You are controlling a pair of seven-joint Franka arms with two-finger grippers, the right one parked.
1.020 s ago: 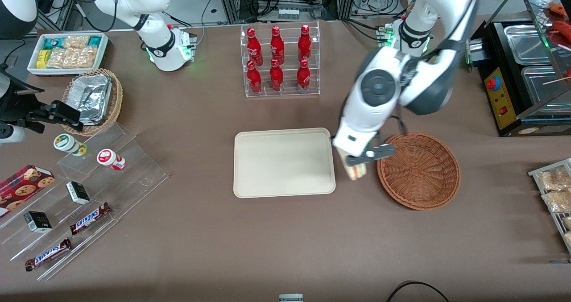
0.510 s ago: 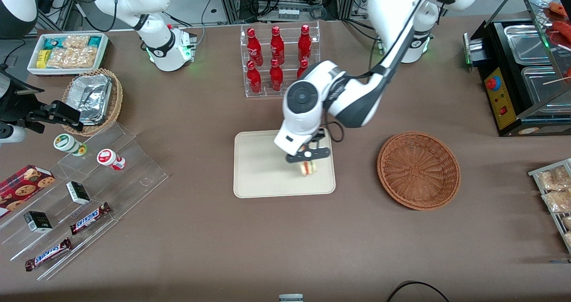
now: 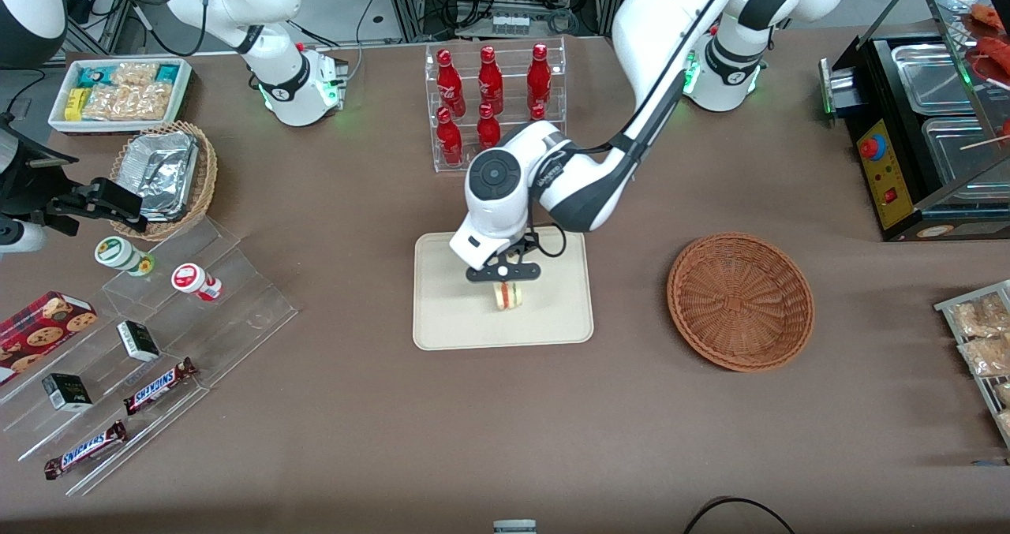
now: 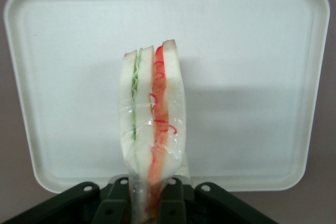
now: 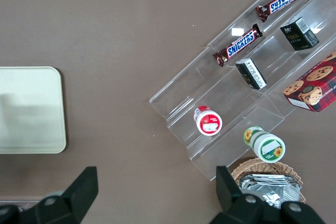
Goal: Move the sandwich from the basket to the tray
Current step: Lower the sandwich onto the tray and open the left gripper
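Observation:
The sandwich [image 3: 509, 295], a wrapped wedge of white bread with green and red filling [image 4: 152, 114], hangs just above the middle of the cream tray [image 3: 442, 321]. My left gripper [image 3: 505, 275] is shut on the sandwich's narrow end, black fingers [image 4: 176, 203] pressing either side of the wrap. In the left wrist view the tray [image 4: 252, 77] fills the background under the sandwich. The reddish-brown wicker basket [image 3: 740, 301] sits with nothing in it beside the tray, toward the working arm's end of the table.
A clear rack of red bottles [image 3: 493, 108] stands farther from the front camera than the tray. Acrylic steps with snack bars and cups [image 3: 150, 337], a tan basket of foil containers [image 3: 166, 175] and a white snack bin [image 3: 118, 92] lie toward the parked arm's end.
My gripper carried the sandwich from beside the basket across the tray's edge to over the tray's middle, and it hangs lower now. The grip stays shut.

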